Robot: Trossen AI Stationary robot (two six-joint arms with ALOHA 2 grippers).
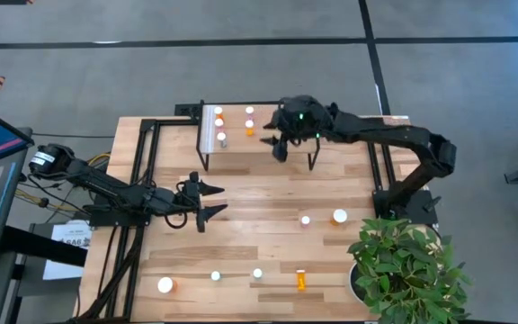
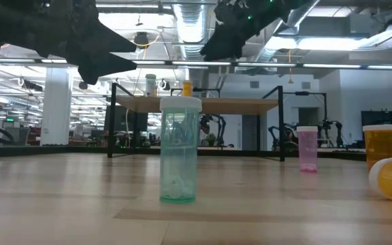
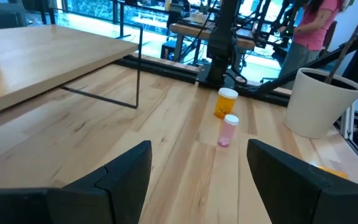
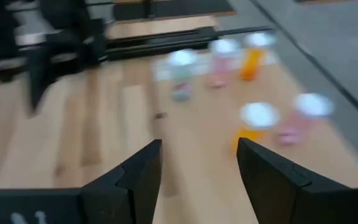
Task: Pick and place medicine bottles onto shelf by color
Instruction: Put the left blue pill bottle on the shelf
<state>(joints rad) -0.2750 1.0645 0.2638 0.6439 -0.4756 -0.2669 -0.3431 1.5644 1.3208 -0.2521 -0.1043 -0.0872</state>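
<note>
The shelf (image 1: pixel 268 148) stands at the table's far side with several medicine bottles (image 1: pixel 221 138) upright on its left part; the right wrist view shows them blurred: orange (image 4: pixel 257 121), pink (image 4: pixel 303 115) and pale green (image 4: pixel 182 71). My right gripper (image 1: pixel 275 144) hovers open over the shelf top beside them, nothing between its fingers (image 4: pixel 197 168). My left gripper (image 1: pixel 216 200) waits open above the table's left middle. Other bottles stand on the table: pink (image 1: pixel 305 220), orange (image 1: pixel 340 216), pale green (image 2: pixel 180 150); one orange bottle (image 1: pixel 300 280) lies on its side.
A potted plant (image 1: pixel 403 270) in a white pot (image 3: pixel 322 102) fills the near right corner. A wide orange bottle (image 1: pixel 165 285) stands near the front left edge. Black frame rails (image 1: pixel 142 180) run along the table's left. A person (image 3: pixel 319 22) stands beyond the table.
</note>
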